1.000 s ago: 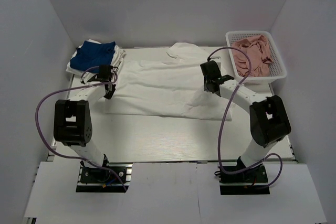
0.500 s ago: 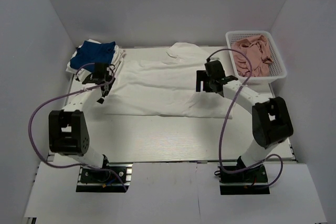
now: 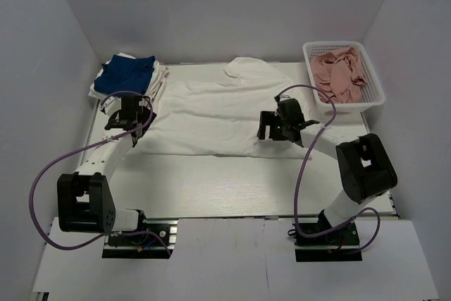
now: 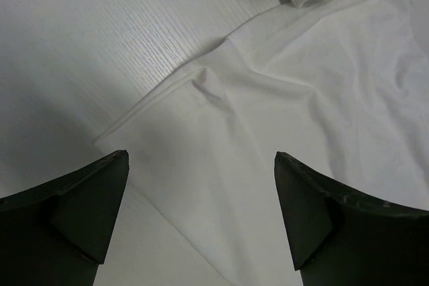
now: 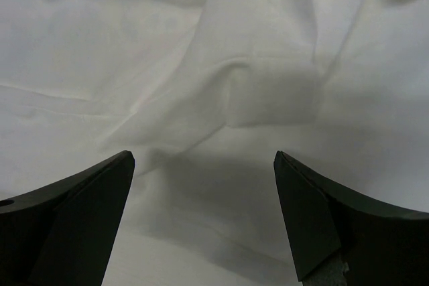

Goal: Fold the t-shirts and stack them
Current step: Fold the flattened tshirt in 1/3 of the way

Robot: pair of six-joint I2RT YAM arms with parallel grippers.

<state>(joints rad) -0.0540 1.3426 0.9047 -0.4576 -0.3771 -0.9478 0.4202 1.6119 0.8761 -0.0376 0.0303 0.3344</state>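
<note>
A large white t-shirt (image 3: 211,107) lies spread across the middle of the table. My left gripper (image 3: 134,126) hangs open over its left edge. In the left wrist view the gripper (image 4: 200,159) has nothing between its fingers, and the shirt's edge (image 4: 221,165) and bare table show beneath. My right gripper (image 3: 271,130) stands open over the shirt's right part. In the right wrist view the gripper (image 5: 204,157) holds nothing, and rumpled white cloth (image 5: 255,78) lies below. At the back left a royal-blue t-shirt (image 3: 127,74) rests on another white one (image 3: 159,75).
A white basket (image 3: 373,93) with pink cloth (image 3: 338,72) stands at the back right. White walls close in the table on the left, right and far sides. A strip of bare table (image 3: 225,181) lies between the shirt and the arm bases.
Both grippers were shut on the white shirt a second ago and have opened, letting it go. The left has risen a little and the right has moved a little toward the near edge; the shirt lies flat.
</note>
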